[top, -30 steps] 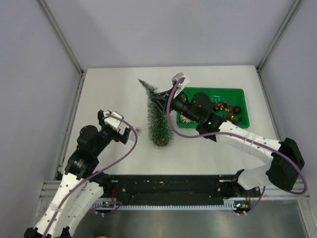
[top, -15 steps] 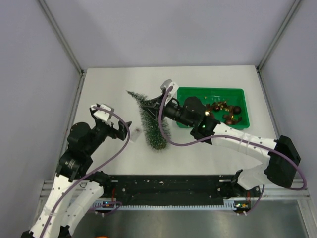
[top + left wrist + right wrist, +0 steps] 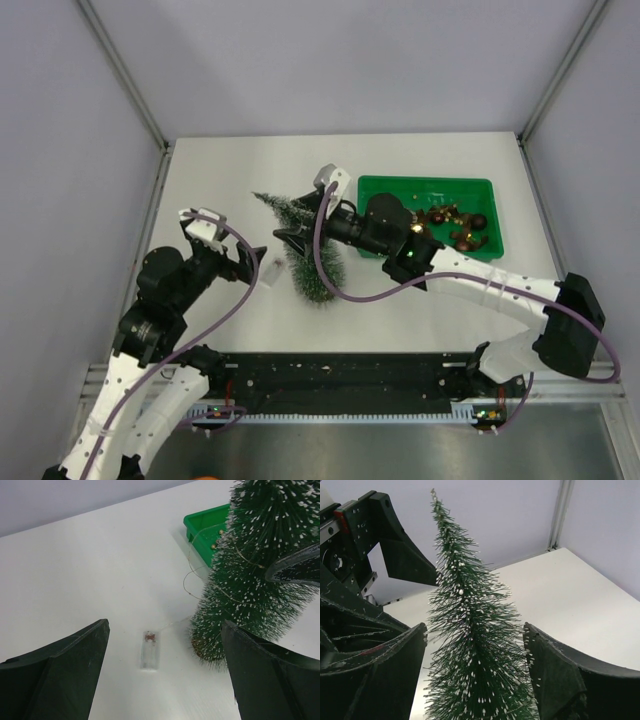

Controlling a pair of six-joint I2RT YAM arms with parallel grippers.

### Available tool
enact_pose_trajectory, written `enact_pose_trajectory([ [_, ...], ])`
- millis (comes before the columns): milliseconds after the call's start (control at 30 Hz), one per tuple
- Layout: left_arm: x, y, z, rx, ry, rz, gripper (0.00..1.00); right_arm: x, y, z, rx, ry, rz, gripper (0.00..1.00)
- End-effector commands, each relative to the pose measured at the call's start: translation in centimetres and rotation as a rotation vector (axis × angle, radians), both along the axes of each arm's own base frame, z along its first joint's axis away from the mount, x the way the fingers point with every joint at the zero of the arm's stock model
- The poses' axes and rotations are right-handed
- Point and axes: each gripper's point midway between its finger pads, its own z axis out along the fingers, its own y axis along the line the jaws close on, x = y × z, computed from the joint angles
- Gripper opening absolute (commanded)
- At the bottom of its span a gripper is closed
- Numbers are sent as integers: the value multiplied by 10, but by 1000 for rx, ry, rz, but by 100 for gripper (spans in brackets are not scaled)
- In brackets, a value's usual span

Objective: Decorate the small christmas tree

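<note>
The small christmas tree (image 3: pixel 306 257) is a dark green bristly cone flecked with white, and it stands on the table leaning to the upper left. My right gripper (image 3: pixel 294 222) is open with a jaw on either side of the tree (image 3: pixel 475 660), its fingers (image 3: pixel 555 670) not pressing it. A thin wire of lights (image 3: pixel 192 577) runs down the tree (image 3: pixel 250 575) to a small clear battery box (image 3: pixel 150 650) on the table. My left gripper (image 3: pixel 165 672) hangs open and holds nothing, just short of that box (image 3: pixel 270 268) and left of the tree's base.
A green plastic tray (image 3: pixel 487 200) with brown and gold ornaments (image 3: pixel 455 222) sits right of the tree, behind my right arm. White walls and metal posts close off the table's sides and back. My left gripper (image 3: pixel 395 545) shows behind the tree in the right wrist view.
My right gripper carried the tree to the left, its top swinging left, then opened its jaws off it. My left arm shifted a little upward.
</note>
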Motion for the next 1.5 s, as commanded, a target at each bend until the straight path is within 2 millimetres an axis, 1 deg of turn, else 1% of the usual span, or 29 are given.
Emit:
enact_pose_trajectory([
  [0,-3,-11,12,-34,-33,-60,99,-10,-9,46,55,-67,14,80],
  [67,-2,-16,5,-31,-12,-87,99,-12,-15,55,47,-80,5,85],
  [133,-1,-20,3,-36,1,-106,99,-14,-23,67,47,-90,-7,87],
  [200,-3,-24,5,-44,3,-129,99,-16,-37,80,40,-129,-41,89],
  [267,-4,-26,7,-47,-4,-143,99,-17,-52,87,34,-146,-79,92],
  [333,-6,-26,9,-44,-9,-147,99,-17,-68,91,21,-157,-124,94],
  [433,-6,-25,9,-33,-16,-151,99,-10,-96,96,19,-160,-211,96],
  [533,-9,-25,12,-25,-34,-160,99,2,-127,103,50,-147,-329,96],
  [600,-10,-26,12,-24,-35,-170,99,8,-145,106,84,-130,-377,96],
  [667,-12,-27,11,-24,-30,-177,99,14,-157,104,98,-119,-411,96],
  [733,-12,-28,11,-25,-28,-180,99,23,-168,98,94,-100,-477,96],
  [800,-13,-27,13,-23,-31,-179,99,36,-181,85,61,-74,-579,95],
  [833,-13,-26,16,-21,-39,-175,99,47,-188,75,35,-41,-647,94],
  [900,-14,-25,21,-22,-42,-172,99,67,-204,48,-32,66,-771,91],
  [933,-14,-22,24,0,-59,-168,99,78,-214,32,-79,120,-839,89],
  [1033,-14,-17,30,16,-75,-143,99,99,-234,-7,-166,250,-962,88],
  [1167,-19,-7,39,44,-98,-110,99,115,-254,-46,-210,388,-1035,89],
  [1233,-22,-2,43,51,-103,-92,99,127,-268,-72,-226,495,-1065,88],
  [1267,-24,0,46,55,-101,-86,99,132,-277,-89,-245,556,-1098,86],
  [1333,-25,3,46,53,-69,-66,99,142,-298,-117,-287,638,-1173,85],
  [1400,-21,9,40,52,-5,-19,99,146,-309,-140,-338,667,-1237,86],
  [1433,-19,10,38,63,21,-9,99,148,-315,-149,-357,675,-1276,86],
  [1467,-18,12,34,88,53,-3,99,149,-316,-157,-374,686,-1286,86],
])
